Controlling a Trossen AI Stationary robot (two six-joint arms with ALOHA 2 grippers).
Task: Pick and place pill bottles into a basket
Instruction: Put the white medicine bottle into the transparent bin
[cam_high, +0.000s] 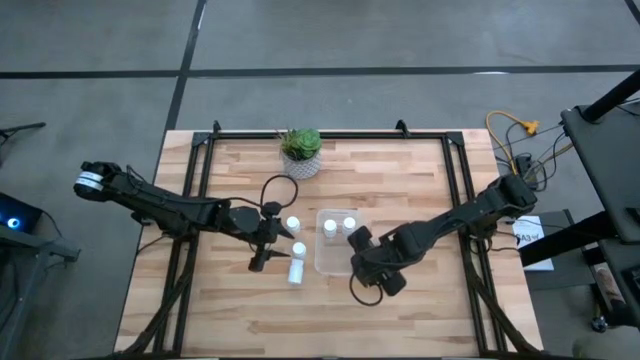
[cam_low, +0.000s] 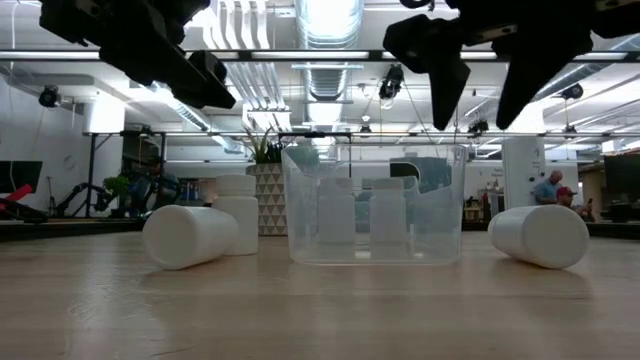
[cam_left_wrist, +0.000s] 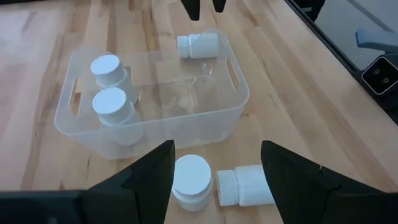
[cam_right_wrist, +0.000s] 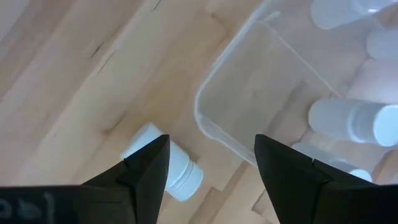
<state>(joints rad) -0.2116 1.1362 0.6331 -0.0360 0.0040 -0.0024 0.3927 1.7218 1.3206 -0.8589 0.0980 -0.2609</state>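
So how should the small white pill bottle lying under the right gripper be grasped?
From straight above, closing across its round body, below the cap: the white pill bottle lies on its side on the wood beside the clear plastic tub. The open right gripper hangs over it.

The pill bottles (cam_left_wrist: 114, 110) are plain white, caps and bodies alike, with no visible label. The basket (cam_left_wrist: 236, 93) is clear, colourless plastic, so the pale wood shows through its walls. The desk (cam_high: 230, 310) is light, warm-toned wood in narrow planks with streaky grain. Both the left gripper (cam_left_wrist: 217, 171) and right gripper (cam_right_wrist: 211, 165) are black. The plant pot (cam_high: 300, 165) is whitish with a dark triangle pattern, its plant (cam_high: 300, 143) green.
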